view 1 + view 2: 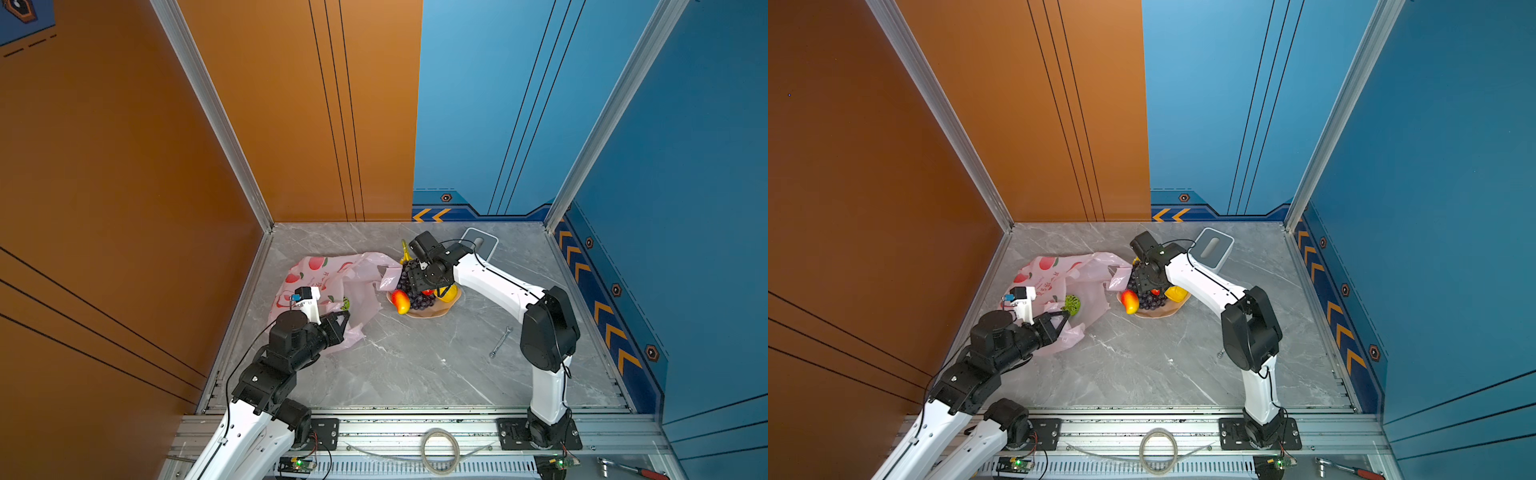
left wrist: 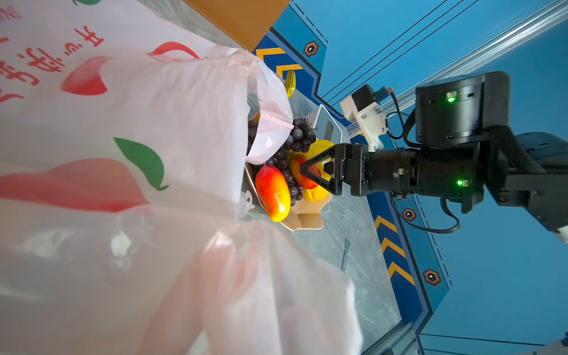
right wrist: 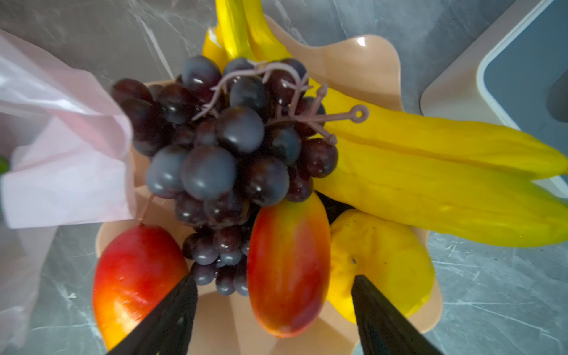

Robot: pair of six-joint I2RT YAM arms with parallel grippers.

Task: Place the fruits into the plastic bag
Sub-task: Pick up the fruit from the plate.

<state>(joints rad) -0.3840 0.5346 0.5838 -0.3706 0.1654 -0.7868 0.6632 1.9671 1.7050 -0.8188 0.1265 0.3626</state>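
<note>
Right wrist view: right gripper (image 3: 275, 276) jaws apart around red-orange fruit (image 3: 289, 267) on plate (image 3: 362, 61) (touching? can't tell) | left gripper (image 1: 340, 320) pinched shut on plastic bag (image 1: 320, 270) | green bumpy fruit (image 1: 1072, 304) inside it

Pink plastic bag (image 2: 138, 190) up close; beyond it, right tool (image 2: 302, 170) among fruits (image 2: 273, 193) on beige plate (image 2: 307, 219).

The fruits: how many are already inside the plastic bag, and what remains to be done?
Done: only the green bumpy fruit shows inside the plastic bag. In hand: the left jaws are shut on the bag's edge, and the right jaws stand open on either side of a red-yellow oval fruit, not yet gripping. Left: that fruit, the grape bunch, bananas, mango and yellow fruit, all on the plate.
</note>
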